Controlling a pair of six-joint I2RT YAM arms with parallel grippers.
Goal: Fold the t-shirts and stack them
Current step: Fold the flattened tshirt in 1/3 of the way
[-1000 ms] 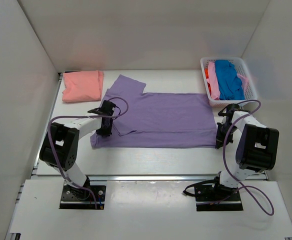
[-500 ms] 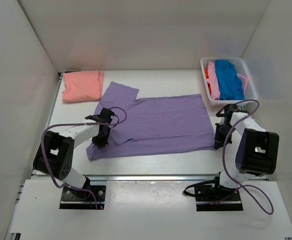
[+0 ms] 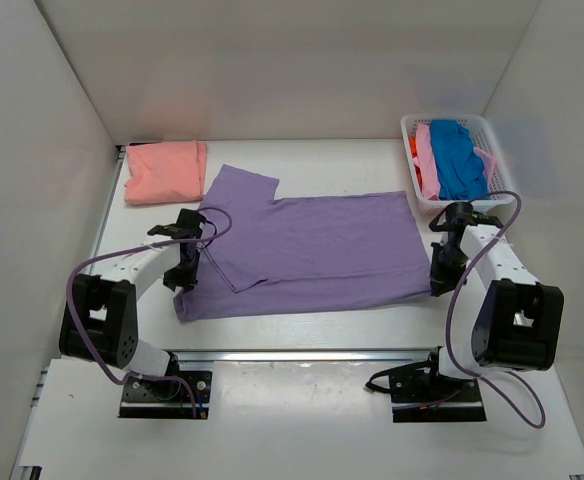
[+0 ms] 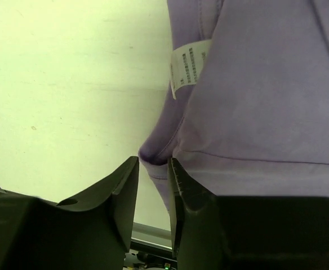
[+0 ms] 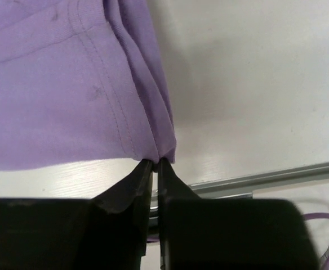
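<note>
From where I stand, a large lavender-purple short-sleeved t-shirt lies spread flat across the middle of the white bench, with one sleeve pointing to the far side. The left pincer is closed to a narrow gap on its near left corner, cloth lying loose below the fingers, close to a white care label. The right pincer is squeezed almost together on the near right hem corner. A folded salmon-pink t-shirt sits far left, near the purple sleeve. Just beyond the right arm, a white plastic lattice basket holds a crumpled blue shirt, a pink shirt and an orange shirt.
</note>
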